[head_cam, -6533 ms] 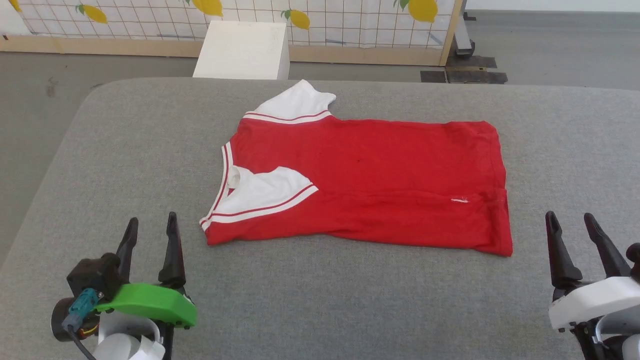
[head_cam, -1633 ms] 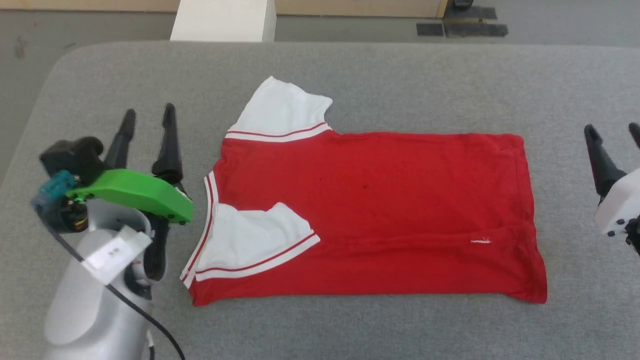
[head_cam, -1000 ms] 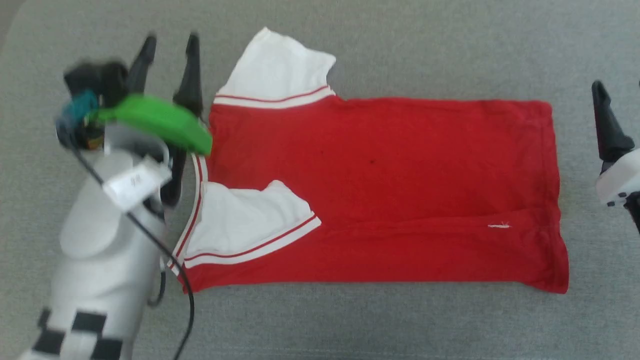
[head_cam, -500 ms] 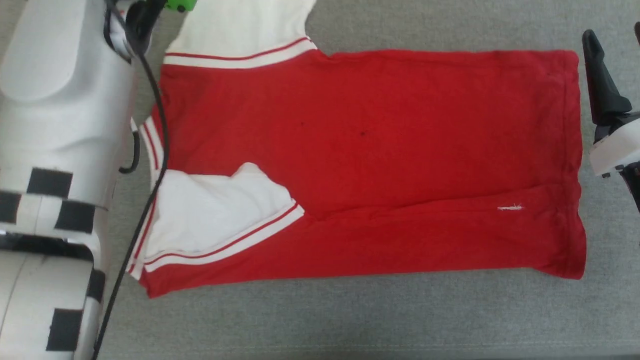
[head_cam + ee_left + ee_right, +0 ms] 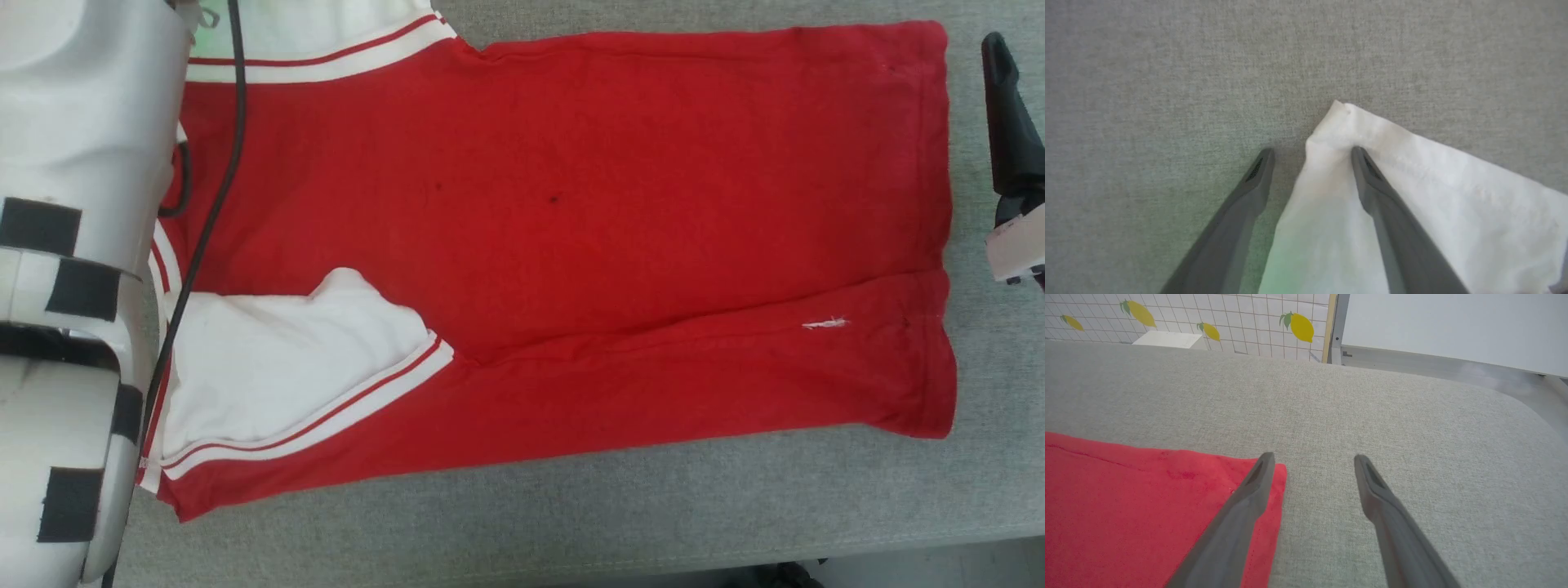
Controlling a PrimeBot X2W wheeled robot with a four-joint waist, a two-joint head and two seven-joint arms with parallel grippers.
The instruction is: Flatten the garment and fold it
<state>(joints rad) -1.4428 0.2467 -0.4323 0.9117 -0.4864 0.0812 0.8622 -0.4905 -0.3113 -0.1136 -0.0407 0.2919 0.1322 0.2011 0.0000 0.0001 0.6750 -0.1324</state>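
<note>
left hand (image 5: 1312, 150) spread astride white sleeve tip of garment (image 5: 1453, 212)

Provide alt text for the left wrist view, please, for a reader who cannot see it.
The left gripper, open, straddles the tip of the garment's white sleeve, which lies on a grey fabric surface. One dark finger is over the bare surface, the other over the sleeve, where the cloth puckers.

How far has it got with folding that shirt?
Done: the shirt lies mostly flat, near sleeve folded over its body. In hand: the open left gripper straddles the far sleeve edge; the open right gripper is at a hem corner. To do: gripping and the main folds.
</note>
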